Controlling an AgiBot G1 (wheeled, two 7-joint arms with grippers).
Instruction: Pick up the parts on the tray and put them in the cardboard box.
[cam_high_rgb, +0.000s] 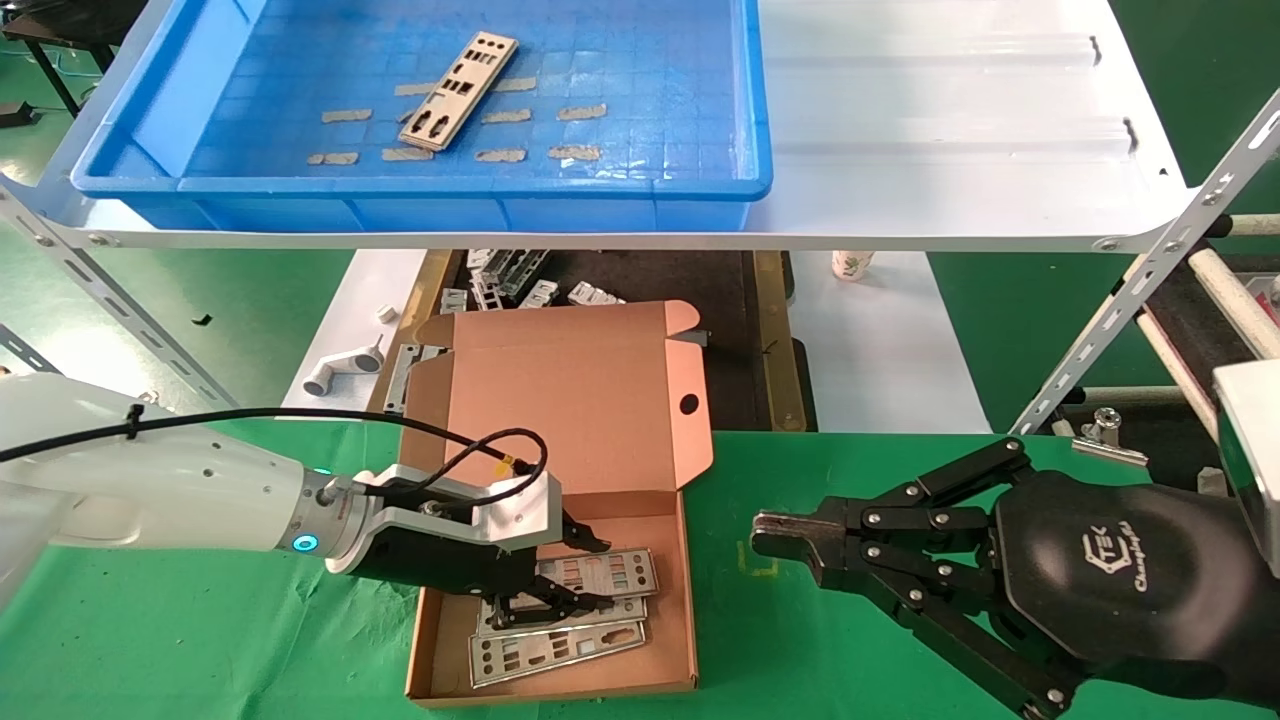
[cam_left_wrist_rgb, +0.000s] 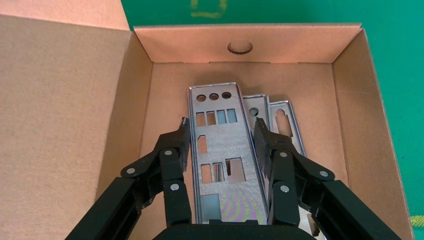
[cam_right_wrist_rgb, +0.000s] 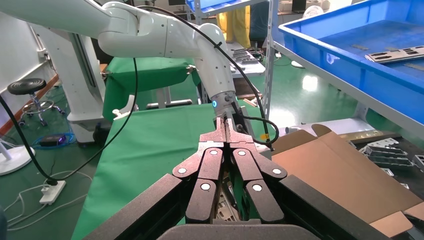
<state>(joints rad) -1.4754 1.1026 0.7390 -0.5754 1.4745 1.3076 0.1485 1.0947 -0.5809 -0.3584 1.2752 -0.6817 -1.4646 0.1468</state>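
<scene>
One silver part lies in the blue tray on the shelf. The open cardboard box sits on the green table with three parts stacked inside. My left gripper is low in the box. Its open fingers straddle the top part, which lies flat on the other two. My right gripper is shut and empty, above the table to the right of the box. It also shows in the right wrist view.
The white shelf board spans the far side above the box lid. A slanted metal strut stands at the right. Small brackets and a white pipe fitting lie behind the box.
</scene>
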